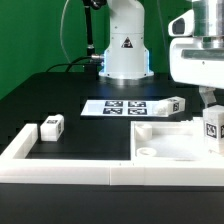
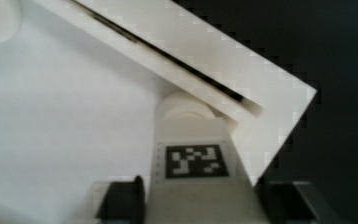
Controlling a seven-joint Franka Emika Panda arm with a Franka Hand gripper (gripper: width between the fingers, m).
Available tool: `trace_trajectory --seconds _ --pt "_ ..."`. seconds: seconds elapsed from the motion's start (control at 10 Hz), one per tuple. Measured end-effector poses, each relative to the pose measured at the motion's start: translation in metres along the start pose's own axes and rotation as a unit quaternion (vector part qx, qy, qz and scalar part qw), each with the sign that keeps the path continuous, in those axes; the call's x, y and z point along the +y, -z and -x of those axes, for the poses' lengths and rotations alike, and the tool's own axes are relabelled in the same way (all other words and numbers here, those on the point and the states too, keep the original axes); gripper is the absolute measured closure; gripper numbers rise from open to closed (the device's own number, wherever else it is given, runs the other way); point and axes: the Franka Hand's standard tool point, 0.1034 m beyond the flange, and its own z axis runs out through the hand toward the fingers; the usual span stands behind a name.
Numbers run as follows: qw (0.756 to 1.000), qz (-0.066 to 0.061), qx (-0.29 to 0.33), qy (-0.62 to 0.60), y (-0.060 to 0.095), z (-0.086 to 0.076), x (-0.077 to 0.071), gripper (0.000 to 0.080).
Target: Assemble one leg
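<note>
My gripper [image 1: 206, 100] hangs at the exterior view's right and is shut on a leg [image 1: 211, 125], a chunky white block with a black-and-white tag. It holds the leg upright over the right side of the large white square panel [image 1: 165, 142]. In the wrist view the leg [image 2: 197, 150] sits between the two dark fingers [image 2: 123, 196], with its far end by the panel's raised edge [image 2: 247, 80]. Whether the leg touches the panel cannot be told. A second leg [image 1: 52, 126] lies at the exterior view's left. A third leg [image 1: 176, 103] lies by the marker board.
The marker board [image 1: 122, 107] lies flat behind the panel. A low white wall [image 1: 60, 166] runs along the front and up the left side. The robot base [image 1: 124, 50] stands at the back. The panel has a round hole [image 1: 147, 153] near its front left corner.
</note>
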Motion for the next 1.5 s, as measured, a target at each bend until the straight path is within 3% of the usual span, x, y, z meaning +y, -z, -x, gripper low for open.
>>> trace_trajectory --seconds 0.2,0.3,0.8,1.1,1.3,1.5 --pt "0.999 0.002 -0.001 0.041 -0.0005 0.0024 -0.0003 0.0196" --pt "0.996 0.003 0.001 0.092 0.0005 0.0031 -0.0019 0.0164" --pt "0.964 0.004 0.003 0.265 0.0003 0.0017 -0.002 0.015" --pt "0.91 0.014 0.009 0.413 -0.0022 -0.0017 -0.0005 0.015" --pt "0.852 0.024 0.015 0.523 -0.0018 -0.0043 -0.001 0.015" --pt "0.825 0.027 0.015 0.564 -0.0013 -0.004 -0.0013 0.015"
